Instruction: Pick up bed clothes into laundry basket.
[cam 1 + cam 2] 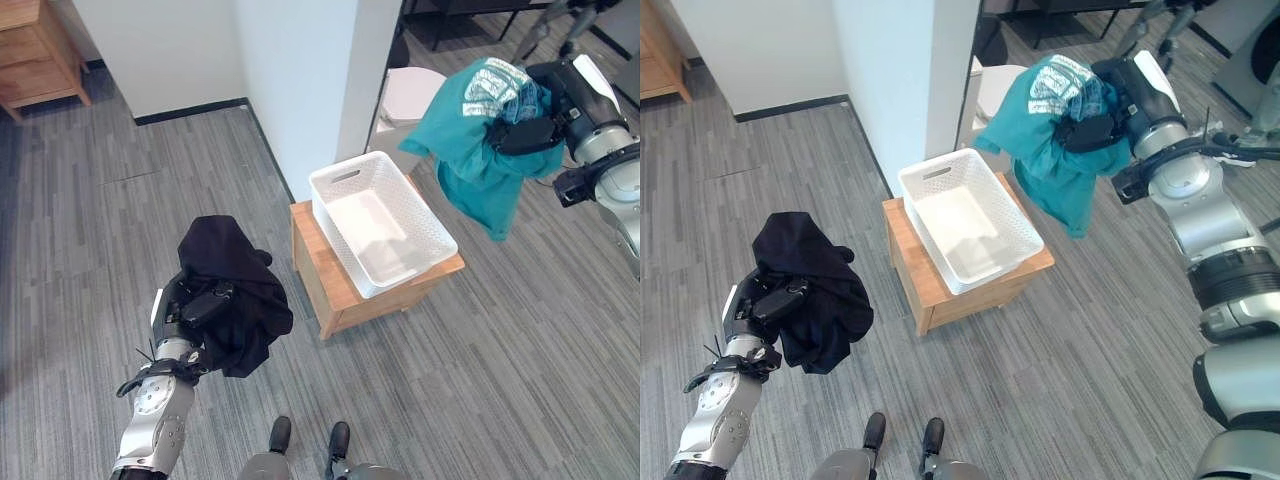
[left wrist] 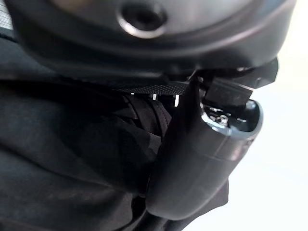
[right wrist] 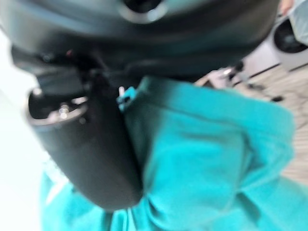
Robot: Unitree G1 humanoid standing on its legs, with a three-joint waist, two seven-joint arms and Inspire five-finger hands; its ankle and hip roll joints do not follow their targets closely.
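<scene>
Two hands clutching clothes, left hand (image 1: 200,305) black garment (image 1: 235,290), right hand (image 1: 1090,128) teal shirt (image 1: 1055,150), white basket (image 1: 380,222) between.

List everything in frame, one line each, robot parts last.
Laundry basket: 1, white, perforated walls, empty, on the wooden stand beside the white pillar.
Wooden stand: 1, light wood, on the grey floor, under the basket.
Black garment: 1, black, bunched over the left hand, held off the floor to the stand's left.
Teal garment: 1, teal with a white print, hanging from the right hand, up and to the right of the basket.
White pillar: 1, white, behind the basket.
Wooden cabinet: 1, light wood, far upper left corner.
Left hand: dark, curled round the black garment.
Right hand: dark, curled round the teal garment.
</scene>
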